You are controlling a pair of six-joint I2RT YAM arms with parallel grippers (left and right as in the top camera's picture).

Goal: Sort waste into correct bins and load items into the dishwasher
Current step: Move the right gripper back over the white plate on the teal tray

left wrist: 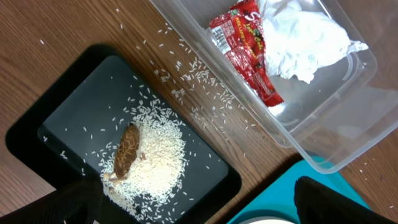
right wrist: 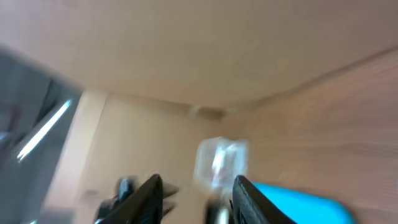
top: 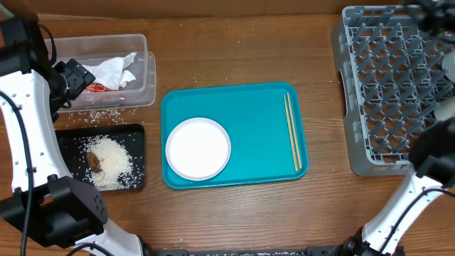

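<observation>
The clear tub (top: 106, 71) holds a crumpled white napkin (left wrist: 305, 37) and a red wrapper (left wrist: 249, 50). Below it, the black tray (top: 67, 139) carries a heap of rice (left wrist: 155, 162) and a brown lump (left wrist: 127, 152). Loose grains lie on the wood between the two. A white plate (top: 197, 148) and chopsticks (top: 292, 131) rest on the teal tray (top: 256, 121). The grey dish rack (top: 391, 92) stands at the right. My left gripper (left wrist: 199, 208) hangs wide open and empty above the black tray's far edge. My right gripper (right wrist: 196, 186), in a blurred view, is open with nothing between its fingers.
The left arm (top: 28, 128) runs along the table's left edge beside both bins. The right arm (top: 426, 178) rises at the rack's near right corner. Bare wood lies between the teal tray and the rack.
</observation>
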